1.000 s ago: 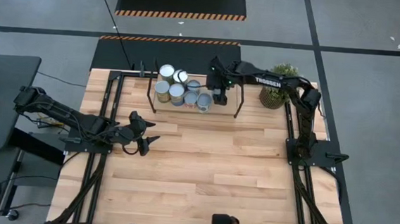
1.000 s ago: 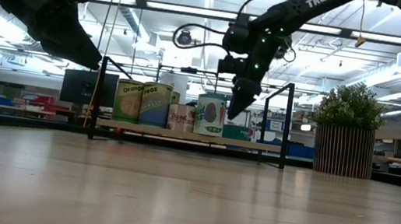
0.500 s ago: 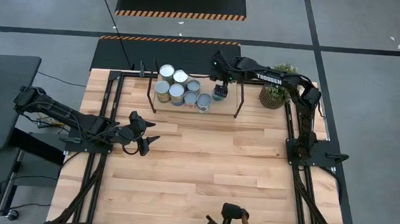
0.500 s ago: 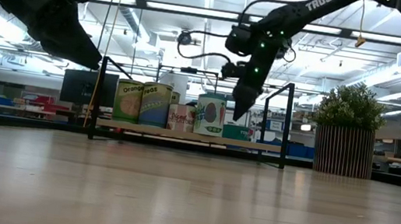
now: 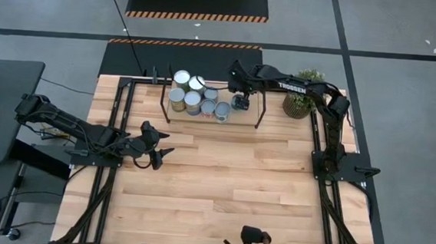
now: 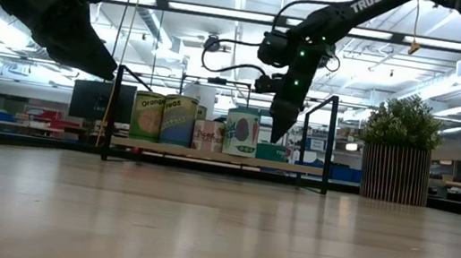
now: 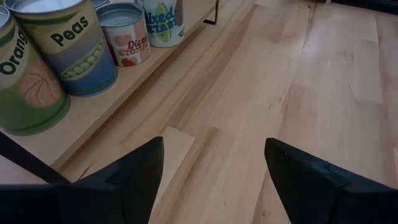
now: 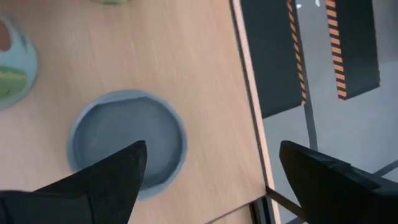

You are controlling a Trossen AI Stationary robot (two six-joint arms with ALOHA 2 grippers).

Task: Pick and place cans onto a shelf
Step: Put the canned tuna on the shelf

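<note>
Several cans (image 5: 197, 96) stand upright on the low wooden shelf (image 5: 251, 115) at the table's far edge. The low view (image 6: 195, 124) shows their labels. One short can with a grey top (image 8: 127, 146) stands alone at the right end of the row (image 6: 272, 152). My right gripper (image 8: 211, 149) is open and points down just above this can, touching nothing; it also shows in the low view (image 6: 279, 136). My left gripper (image 5: 162, 155) is open and empty above the table's left side, pointing right, toward the middle of the table.
A potted green plant (image 5: 302, 103) stands at the far right, beside the shelf's right post (image 6: 330, 143). The wooden tabletop (image 5: 229, 184) stretches bare between the shelf and the near edge. Something dark (image 5: 250, 240) shows at the near edge.
My right gripper has shifted a little toward the table's right above the right end of the shelf. The cans have stayed in place.
</note>
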